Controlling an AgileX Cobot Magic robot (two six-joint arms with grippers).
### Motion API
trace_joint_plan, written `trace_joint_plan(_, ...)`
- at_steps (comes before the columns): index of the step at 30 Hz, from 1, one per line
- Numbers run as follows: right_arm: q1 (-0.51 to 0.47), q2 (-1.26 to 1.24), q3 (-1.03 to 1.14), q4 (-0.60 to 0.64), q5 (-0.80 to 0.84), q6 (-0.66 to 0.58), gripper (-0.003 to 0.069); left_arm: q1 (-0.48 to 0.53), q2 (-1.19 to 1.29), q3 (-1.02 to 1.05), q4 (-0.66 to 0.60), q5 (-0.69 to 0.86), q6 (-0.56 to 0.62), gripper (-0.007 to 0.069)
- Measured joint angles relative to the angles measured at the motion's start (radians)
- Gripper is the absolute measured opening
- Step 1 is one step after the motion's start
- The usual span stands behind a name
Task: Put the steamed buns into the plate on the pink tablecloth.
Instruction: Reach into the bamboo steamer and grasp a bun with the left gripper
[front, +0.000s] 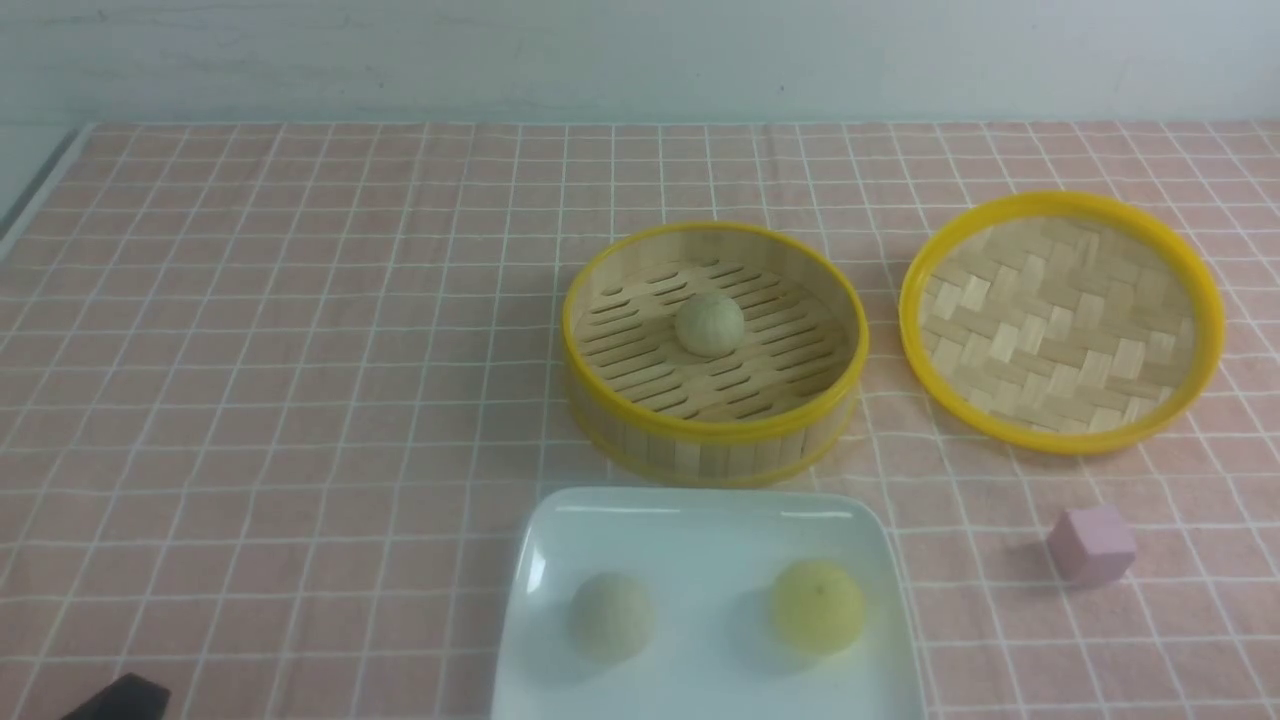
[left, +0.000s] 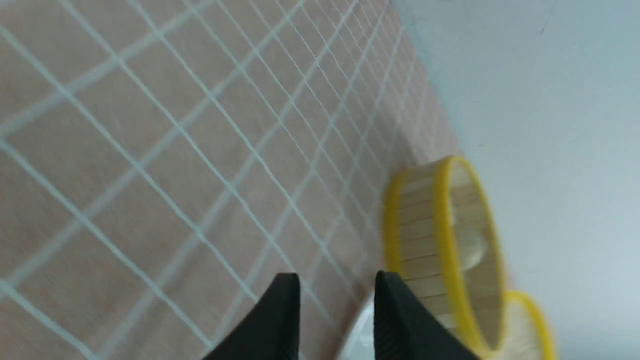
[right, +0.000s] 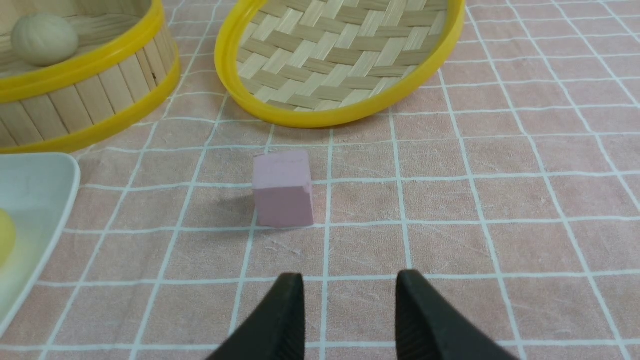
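Note:
A white plate sits on the pink tablecloth at the front centre. On it lie a pale beige bun and a yellow bun. A second pale bun sits in the bamboo steamer just behind the plate; it also shows in the right wrist view. My left gripper is open and empty, over the cloth left of the plate; only a dark tip of it shows in the front view. My right gripper is open and empty, over the cloth near a pink cube.
The woven steamer lid lies upside down to the right of the steamer. A small pink-purple cube stands in front of the lid, right of the plate. A pale wall runs behind the table's far edge.

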Motion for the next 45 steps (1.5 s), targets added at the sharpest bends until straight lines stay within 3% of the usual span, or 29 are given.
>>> trace_joint_plan(6, 0.0, 0.0, 0.0, 0.0, -0.001, 0.0, 0.0239, 0.0, 0.0, 0.003, -0.051, 0.0, -0.027, 0.024)
trace_joint_plan(10, 0.0, 0.0, 0.0, 0.0, -0.001, 0.0, 0.0239, 0.0, 0.0, -0.007, -0.045, 0.064, 0.102, 0.0204)
trace_joint_plan(14, 0.0, 0.0, 0.0, -0.001, -0.001, 0.0, 0.0239, 0.0, 0.042, -0.189, -0.015, 0.254, 0.233, 0.0045)
trace_joint_plan(16, 0.0, 0.0, 0.0, -0.001, -0.001, 0.0, 0.0239, 0.0, 0.156, -0.304, 0.034, 0.401, 0.252, 0.0008)
trace_joint_plan(17, 0.0, 0.0, 0.0, -0.001, -0.001, 0.0, 0.0239, 0.0, 0.17, -0.314, 0.038, 0.401, 0.254, 0.0008)
trace_joint_plan(19, 0.0, 0.0, 0.0, 0.0, -0.001, 0.0, 0.0239, 0.0, 0.351, -0.416, 0.091, 0.623, 0.279, -0.0001)
trace_joint_plan(20, 0.0, 0.0, 0.0, 0.0, -0.001, 0.0, 0.0239, 0.0, 0.367, -0.428, 0.094, 0.66, 0.288, -0.0001)
trace_joint_plan(22, 0.0, 0.0, 0.0, 0.0, -0.001, 0.0, 0.0239, 0.0, 0.574, -0.489, 0.126, 0.83, 0.389, -0.0001)
trace_joint_plan(24, 0.0, 0.0, 0.0, 0.0, -0.001, 0.0, 0.0239, 0.0, 0.695, -0.535, 0.1, 0.861, 0.506, -0.0001)
trace_joint_plan(27, 0.0, 0.0, 0.0, 0.0, -0.001, 0.0, 0.0239, 0.001, 0.813, -0.597, -0.042, 0.849, 0.693, 0.0006)
trace_joint_plan(29, 0.0, 0.0, 0.0, 0.0, -0.001, 0.0, 0.0239, 0.001, 0.916, -0.667, -0.224, 0.819, 0.856, 0.0012)
trace_joint_plan(32, 0.0, 0.0, 0.0, 0.0, -0.001, 0.0, 0.0239, -0.006, 1.012, -0.725, -0.294, 0.778, 0.927, 0.0023)
trace_joint_plan(35, 0.0, 0.0, 0.0, 0.0, -0.001, 0.0, 0.0239, -0.047, 1.097, -0.778, -0.285, 0.722, 0.934, 0.005)
trace_joint_plan(41, 0.0, 0.0, 0.0, 0.0, -0.001, 0.0, 0.0239, -0.285, 1.339, -1.024, -0.095, 0.601, 0.796, 0.0209)
trace_joint_plan(45, 0.0, 0.0, 0.0, 0.0, -0.001, 0.0, 0.0239, -0.37, 1.524, -1.221, 0.079, 0.581, 0.685, 0.0335)
